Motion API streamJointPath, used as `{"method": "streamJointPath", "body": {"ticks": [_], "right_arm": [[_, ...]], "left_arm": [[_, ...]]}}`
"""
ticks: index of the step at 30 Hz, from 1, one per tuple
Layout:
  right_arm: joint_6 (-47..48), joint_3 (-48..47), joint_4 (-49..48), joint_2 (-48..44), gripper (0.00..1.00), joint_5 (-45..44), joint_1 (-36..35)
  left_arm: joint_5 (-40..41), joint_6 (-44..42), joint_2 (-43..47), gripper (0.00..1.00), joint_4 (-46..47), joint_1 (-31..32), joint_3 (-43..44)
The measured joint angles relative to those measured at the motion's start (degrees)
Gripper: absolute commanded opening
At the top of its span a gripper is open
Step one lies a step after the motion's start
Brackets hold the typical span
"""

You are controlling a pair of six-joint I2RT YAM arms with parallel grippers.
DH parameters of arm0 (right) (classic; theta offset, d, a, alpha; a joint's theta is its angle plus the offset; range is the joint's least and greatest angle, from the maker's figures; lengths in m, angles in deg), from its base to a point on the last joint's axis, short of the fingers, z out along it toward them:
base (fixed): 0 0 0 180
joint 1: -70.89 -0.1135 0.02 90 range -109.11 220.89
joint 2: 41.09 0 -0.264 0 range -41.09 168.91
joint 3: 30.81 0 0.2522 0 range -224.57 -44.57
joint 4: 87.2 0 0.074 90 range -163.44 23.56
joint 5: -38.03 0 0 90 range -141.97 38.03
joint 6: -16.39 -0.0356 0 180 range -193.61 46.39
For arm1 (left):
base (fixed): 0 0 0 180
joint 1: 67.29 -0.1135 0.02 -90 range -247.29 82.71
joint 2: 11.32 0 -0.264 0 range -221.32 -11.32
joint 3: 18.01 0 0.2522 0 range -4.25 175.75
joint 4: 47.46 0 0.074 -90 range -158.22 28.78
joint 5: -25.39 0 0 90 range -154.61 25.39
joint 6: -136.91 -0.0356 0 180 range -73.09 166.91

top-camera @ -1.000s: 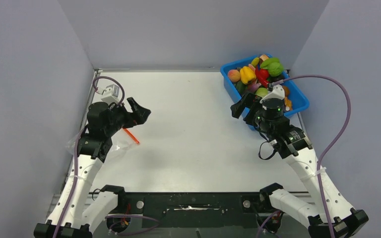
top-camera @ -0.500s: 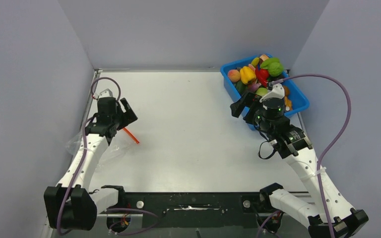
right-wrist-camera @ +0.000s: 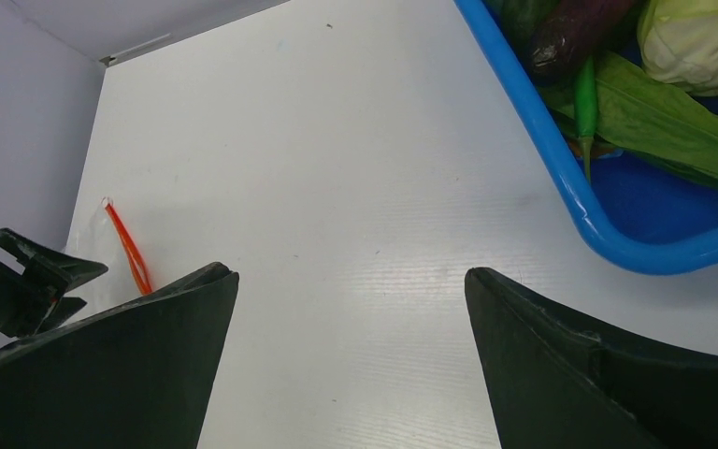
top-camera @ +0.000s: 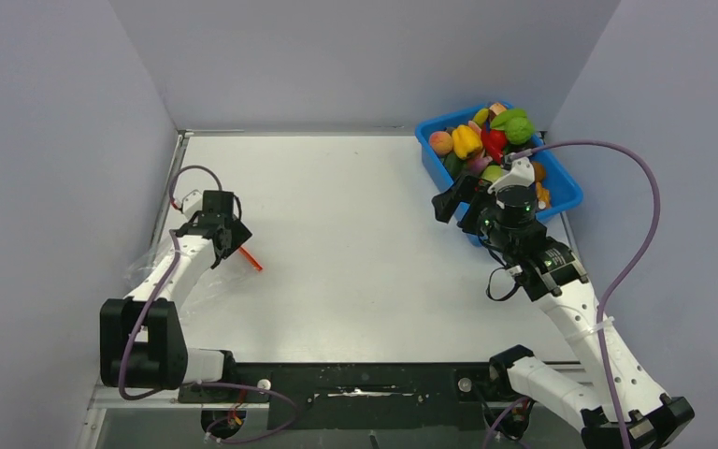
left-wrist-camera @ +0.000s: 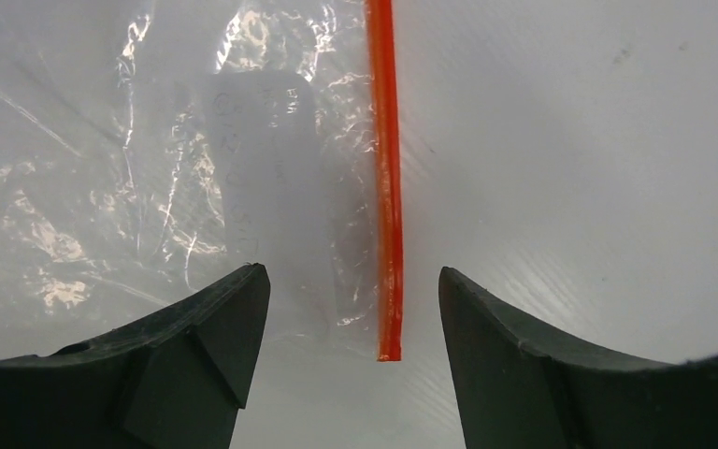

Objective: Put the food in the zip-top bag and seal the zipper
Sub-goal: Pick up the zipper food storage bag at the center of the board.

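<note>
The zip-top bag (left-wrist-camera: 196,187) lies flat and crinkled on the table (top-camera: 355,243) at its left side, close to the wall and well apart from the food (top-camera: 486,140), which is all piled in the blue tub (top-camera: 561,201) at the far right corner. Nothing is inside the bag that I can see.

The zipper (left-wrist-camera: 388,187) is what my next move turns on. In my left wrist view it runs straight away from me, long axis in line with my reach. Its near end sits between my two fingers, closer to the right one, and the clear body of the bag spreads off to the left of the strip.

My left hand (left-wrist-camera: 352,281) is directly over that end, far nearer than the other arm. Its fingers stand apart and grip nothing; they do not touch the plastic. As I judge it, closing here would shut on air above the bag's corner at the strip.

My right hand (top-camera: 458,201) hangs at the near rim of the tub, fingers wide apart and empty.
</note>
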State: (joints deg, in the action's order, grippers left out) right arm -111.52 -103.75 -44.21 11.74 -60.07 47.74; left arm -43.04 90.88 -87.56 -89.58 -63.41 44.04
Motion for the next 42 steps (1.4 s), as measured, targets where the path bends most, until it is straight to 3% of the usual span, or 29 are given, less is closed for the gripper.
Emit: {"method": "streamJointPath", "body": {"ticks": [10, 26, 38, 42], "right_arm": [[1.31, 0.74, -0.59, -0.94, 0.98, -0.02, 0.0], [1.57, 1.68, -0.94, -0.94, 0.98, -0.02, 0.0], [1.49, 1.95, -0.92, -0.66, 0.98, 0.07, 0.0], [1.49, 1.95, -0.92, -0.63, 0.98, 0.2, 0.0]], "left_arm": [[0.94, 4.81, -4.13, 0.58, -1.86, -0.2, -0.31], [-2.58, 5.35, -10.88, 0.52, 1.64, -0.07, -2.08], [-4.48, 5.92, -11.85, 0.0, 3.41, 1.09, -2.86], [-5.07, 5.42, -11.85, 0.0, 4.35, 1.64, -3.02]]}}
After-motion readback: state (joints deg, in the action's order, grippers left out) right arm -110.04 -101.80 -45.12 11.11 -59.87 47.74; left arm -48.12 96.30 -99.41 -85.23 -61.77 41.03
